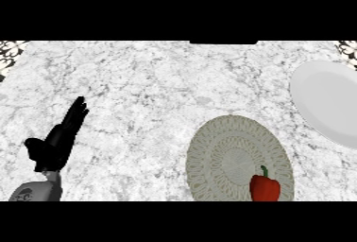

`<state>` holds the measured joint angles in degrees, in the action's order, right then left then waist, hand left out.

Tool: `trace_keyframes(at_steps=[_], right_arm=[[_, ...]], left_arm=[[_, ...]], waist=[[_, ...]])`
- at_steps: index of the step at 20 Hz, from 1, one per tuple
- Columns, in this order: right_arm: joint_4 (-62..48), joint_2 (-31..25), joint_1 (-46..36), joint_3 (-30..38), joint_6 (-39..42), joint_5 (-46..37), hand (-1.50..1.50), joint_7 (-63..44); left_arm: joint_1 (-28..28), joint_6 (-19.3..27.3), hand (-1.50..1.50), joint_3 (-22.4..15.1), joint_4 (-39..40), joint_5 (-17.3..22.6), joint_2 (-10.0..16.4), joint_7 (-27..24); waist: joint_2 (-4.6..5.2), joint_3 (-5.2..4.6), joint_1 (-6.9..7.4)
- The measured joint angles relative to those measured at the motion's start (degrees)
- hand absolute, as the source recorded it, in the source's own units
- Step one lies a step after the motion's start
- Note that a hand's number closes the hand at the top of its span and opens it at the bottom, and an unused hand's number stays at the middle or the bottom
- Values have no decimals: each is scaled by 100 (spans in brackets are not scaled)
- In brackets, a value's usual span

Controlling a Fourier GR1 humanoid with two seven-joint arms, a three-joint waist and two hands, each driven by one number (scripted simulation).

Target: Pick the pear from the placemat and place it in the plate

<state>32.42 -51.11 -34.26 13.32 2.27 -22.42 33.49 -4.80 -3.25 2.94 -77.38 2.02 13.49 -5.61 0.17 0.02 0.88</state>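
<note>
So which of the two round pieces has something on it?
The woven placemat at lower centre: a red pepper sits near its lower edge. The smooth white plate at right shows nothing.

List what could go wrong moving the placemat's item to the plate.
The item is a red pepper, not a pear: target confusion is possible. It sits at the near edge of the placemat, far from the open left hand; the right hand is unseen. The plate runs past the view's right edge, so placement may hit its rim.
</note>
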Motion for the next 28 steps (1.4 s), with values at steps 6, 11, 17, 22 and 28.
trace_keyframes(at_steps=[6, 11, 17, 22, 28], right_arm=[[-403, 531, -442, 183, -230, 124, -150, -447], [-959, 781, -856, 183, -506, -14, -150, -908], [-1462, 861, -1127, 588, -479, 312, -150, -950], [-1670, 623, -1130, 1303, -175, 1009, -150, -725], [-2058, 132, -672, 2061, 835, 1777, -150, -358]], left_arm=[[21, -14, 0, 26, 2, -34, -32, -13], [-63, -20, 0, 37, 38, -60, -77, 18], [-176, -48, 0, 90, 183, -86, -77, -47], [-85, 5, 0, 76, 175, -139, -134, -143], [22, 0, 0, 51, 131, -159, -175, -168]], waist=[[9, 1, 11], [22, 4, 39], [33, 8, 47], [38, 15, 35], [48, 22, 19]])
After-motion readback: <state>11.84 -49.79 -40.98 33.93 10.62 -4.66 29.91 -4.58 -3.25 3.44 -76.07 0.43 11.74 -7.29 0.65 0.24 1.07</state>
